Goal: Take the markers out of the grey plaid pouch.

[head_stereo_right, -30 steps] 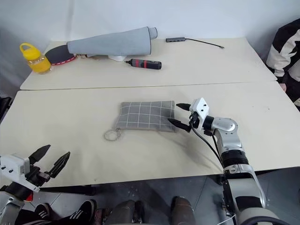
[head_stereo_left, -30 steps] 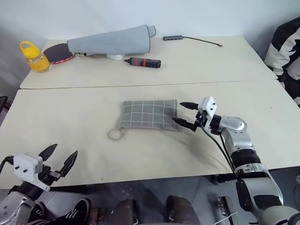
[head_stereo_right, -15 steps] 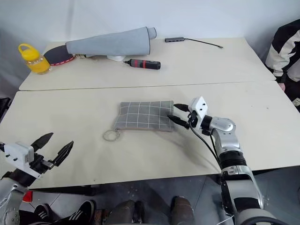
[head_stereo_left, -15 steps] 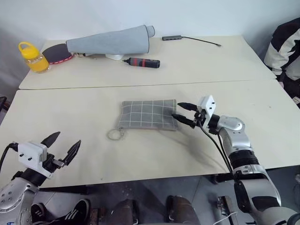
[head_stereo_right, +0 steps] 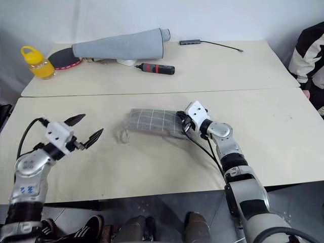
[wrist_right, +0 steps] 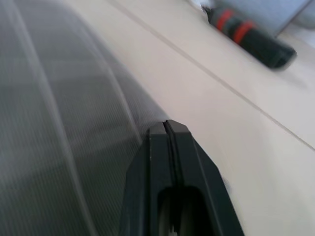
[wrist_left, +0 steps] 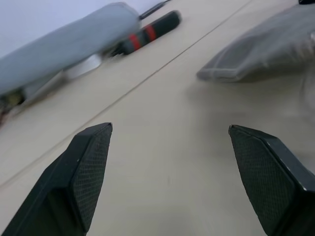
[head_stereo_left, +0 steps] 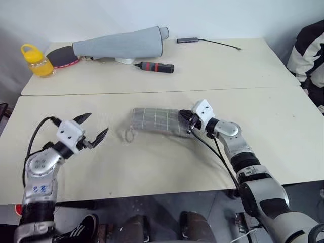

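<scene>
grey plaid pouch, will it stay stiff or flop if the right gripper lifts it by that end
The grey plaid pouch looks like soft fabric, so it would probably sag from the end that the right gripper has pinched. Its ring pull would likely dangle. It lies flat, so rolling seems unlikely.

There are no words, numbers, labels or signs that can be read on anything here, on the tables or on the things.
</scene>
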Tool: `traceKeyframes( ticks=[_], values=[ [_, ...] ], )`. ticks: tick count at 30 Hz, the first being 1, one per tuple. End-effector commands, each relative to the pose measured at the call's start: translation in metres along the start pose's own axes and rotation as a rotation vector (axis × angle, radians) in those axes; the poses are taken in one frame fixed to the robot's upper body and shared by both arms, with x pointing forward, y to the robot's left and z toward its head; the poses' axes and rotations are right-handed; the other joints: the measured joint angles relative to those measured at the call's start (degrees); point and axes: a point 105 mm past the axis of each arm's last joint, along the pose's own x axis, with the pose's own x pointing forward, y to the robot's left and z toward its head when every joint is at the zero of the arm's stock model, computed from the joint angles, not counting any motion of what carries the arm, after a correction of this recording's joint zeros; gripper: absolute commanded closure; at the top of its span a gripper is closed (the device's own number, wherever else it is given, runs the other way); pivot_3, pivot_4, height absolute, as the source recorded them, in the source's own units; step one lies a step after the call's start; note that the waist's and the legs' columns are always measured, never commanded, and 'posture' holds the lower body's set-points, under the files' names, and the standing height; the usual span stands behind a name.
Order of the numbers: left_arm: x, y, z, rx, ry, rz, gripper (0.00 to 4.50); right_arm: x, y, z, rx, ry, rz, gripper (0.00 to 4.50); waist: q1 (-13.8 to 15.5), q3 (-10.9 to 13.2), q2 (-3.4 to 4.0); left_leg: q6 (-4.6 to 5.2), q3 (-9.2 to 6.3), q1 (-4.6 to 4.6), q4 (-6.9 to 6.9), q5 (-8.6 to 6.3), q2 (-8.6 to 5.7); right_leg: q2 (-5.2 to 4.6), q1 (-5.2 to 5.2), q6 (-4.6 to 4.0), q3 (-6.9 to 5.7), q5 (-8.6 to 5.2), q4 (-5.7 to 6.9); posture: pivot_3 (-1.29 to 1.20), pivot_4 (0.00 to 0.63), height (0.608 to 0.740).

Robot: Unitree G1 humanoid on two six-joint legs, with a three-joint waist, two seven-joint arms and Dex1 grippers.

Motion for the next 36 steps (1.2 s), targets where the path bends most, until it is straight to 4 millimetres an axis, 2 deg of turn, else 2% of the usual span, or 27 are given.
traceKeyframes(
  ticks=[1,4,7,11,17,20,27,29,32,36],
  values=[
    [0.019,-0.007,-0.001,0.093,-0.021,-0.079,0.49,-0.003,0.004,0.001,-0.026,-0.016,0.02,4.49,-0.35,0.0,0.0,0.0,0.0,0.01,0.0,0.0,0.0,0.01,0.0,0.0,-0.01,0.0,0.0,0.0,0.15,0.74],
    [0.042,-0.014,0.007,0.132,-0.066,-0.138,0.49,-0.006,0.006,0.0,-0.028,-0.026,0.026,4.49,-0.94,0.0,0.0,-0.02,0.01,0.0,0.0,0.03,0.05,0.07,0.01,0.01,-0.06,0.0,-0.01,0.0,0.15,0.74],
    [0.058,-0.03,0.015,0.18,-0.111,-0.239,0.49,-0.008,0.005,0.0,-0.021,-0.031,0.016,4.49,-1.22,0.0,-0.01,0.01,0.0,0.0,0.02,0.05,0.03,0.07,0.05,0.02,-0.06,0.01,0.0,0.0,0.15,0.74],
    [0.065,-0.048,0.015,0.236,-0.133,-0.358,0.49,-0.01,0.005,0.002,-0.023,-0.036,0.009,4.49,-1.43,0.0,0.0,0.0,0.0,0.02,0.0,0.06,0.04,0.07,0.05,0.02,-0.06,0.01,0.0,0.0,0.15,0.74],
    [0.069,-0.045,0.019,0.225,-0.157,-0.38,0.49,-0.013,0.005,0.004,-0.019,-0.043,-0.005,4.49,-1.34,0.0,-0.01,0.03,-0.01,0.0,0.04,0.08,0.04,0.07,0.05,0.02,-0.05,0.0,-0.01,0.0,0.15,0.74],
    [0.069,-0.049,0.019,0.205,-0.167,-0.411,1.02,-0.014,0.006,0.005,-0.021,-0.047,-0.005,4.5,-1.28,0.0,-0.01,0.04,-0.01,0.0,0.05,0.08,0.02,0.05,0.05,0.03,-0.04,0.01,0.0,0.0,0.15,0.74],
    [0.067,-0.056,0.017,0.175,-0.173,-0.449,2.97,-0.019,0.001,0.008,-0.022,-0.051,-0.022,4.5,-1.23,0.01,-0.01,0.05,-0.02,0.0,0.07,0.09,0.02,0.05,0.06,0.03,-0.04,0.01,0.0,0.0,0.15,0.74],
    [0.067,-0.058,0.017,0.156,-0.177,-0.461,3.65,-0.019,0.0,0.009,-0.029,-0.052,-0.023,4.5,-1.25,0.0,-0.01,0.05,-0.02,0.0,0.07,0.09,0.02,0.05,0.06,0.03,-0.04,0.01,0.0,0.0,0.15,0.74],
    [0.067,-0.059,0.018,0.133,-0.181,-0.466,4.49,-0.019,-0.001,0.018,-0.025,-0.083,-0.017,4.5,-1.25,0.01,-0.01,0.05,-0.02,0.0,0.07,0.09,0.02,0.05,0.06,0.03,-0.04,0.01,0.0,0.0,0.15,0.74],
    [0.068,-0.056,0.023,0.095,-0.181,-0.405,4.5,-0.025,-0.003,0.041,0.004,-0.166,0.023,3.64,-1.22,0.01,-0.01,0.05,-0.05,0.0,0.07,0.09,0.02,0.05,0.06,0.03,-0.03,0.01,0.01,0.0,0.15,0.74]
  ],
)
